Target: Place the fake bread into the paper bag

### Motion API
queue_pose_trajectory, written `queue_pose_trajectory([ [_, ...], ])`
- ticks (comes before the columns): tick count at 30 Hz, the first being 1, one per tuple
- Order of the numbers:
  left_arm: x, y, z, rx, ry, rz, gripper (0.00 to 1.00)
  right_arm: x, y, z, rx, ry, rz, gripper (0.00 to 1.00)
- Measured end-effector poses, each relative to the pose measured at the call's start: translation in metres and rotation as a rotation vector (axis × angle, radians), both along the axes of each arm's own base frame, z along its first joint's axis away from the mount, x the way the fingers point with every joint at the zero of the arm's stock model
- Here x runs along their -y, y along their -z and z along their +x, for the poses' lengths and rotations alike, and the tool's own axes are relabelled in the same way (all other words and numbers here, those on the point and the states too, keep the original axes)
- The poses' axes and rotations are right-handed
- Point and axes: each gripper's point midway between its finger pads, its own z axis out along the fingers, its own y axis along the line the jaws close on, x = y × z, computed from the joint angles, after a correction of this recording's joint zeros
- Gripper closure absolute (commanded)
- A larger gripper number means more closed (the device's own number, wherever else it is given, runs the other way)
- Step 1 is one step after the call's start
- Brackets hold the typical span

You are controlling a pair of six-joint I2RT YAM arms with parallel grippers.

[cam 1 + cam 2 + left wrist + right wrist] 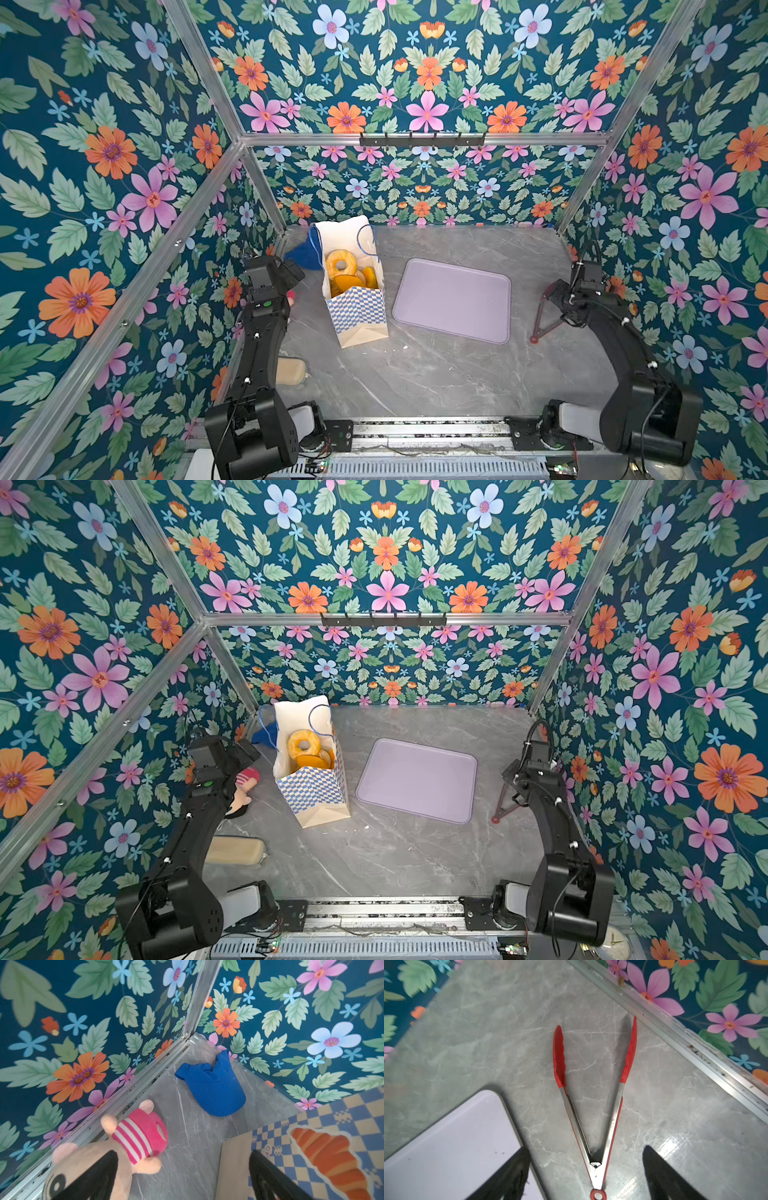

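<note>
**Bread in the bag, both pincers wide open**

Upright on the grey marbled table (436, 374), left of centre and toward the back: the bag (358, 309), mouth open, thin blue cord handles up. Inside it, seen in both top views: the bread (304, 743), with a ring doughnut on top and darker golden pieces packed under and beside it. Number of pieces impossible to tell.

Near the bag's right side, apart from it: a lilac tray (453, 299), lying flat. Right of the tray, near the right wall: red tongs (571, 1110), flat on the table and spread in a V.

Left pincer (182, 1156): spread wide, gripping nothing, hanging low between the left wall and the bag. In the wrist view, one finger crosses the head of a plush doll (141, 1136) and the other crosses the bag's checkered side, beside its croissant picture. Doll in pink stripes, lying on the table by the left wall. Further back, in the corner: a blue cap (216, 1088).

Right pincer (586, 1149): also spread wide, gripping nothing, poised over the hinge end of the tongs. Fingers clear of both tong arms, one over the tray's corner, the other over bare table.

At the front left, beside the left arm: a beige oblong thing (237, 850), kind unclear.
</note>
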Motion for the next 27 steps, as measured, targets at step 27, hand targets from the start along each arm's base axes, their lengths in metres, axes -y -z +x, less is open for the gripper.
queue_pose_trajectory([
  [27,0.019,0.115,-0.008,0.115,-0.004,0.239,0.00,-0.072,0.087,0.037,0.294,-0.505,-0.378,0.01],
])
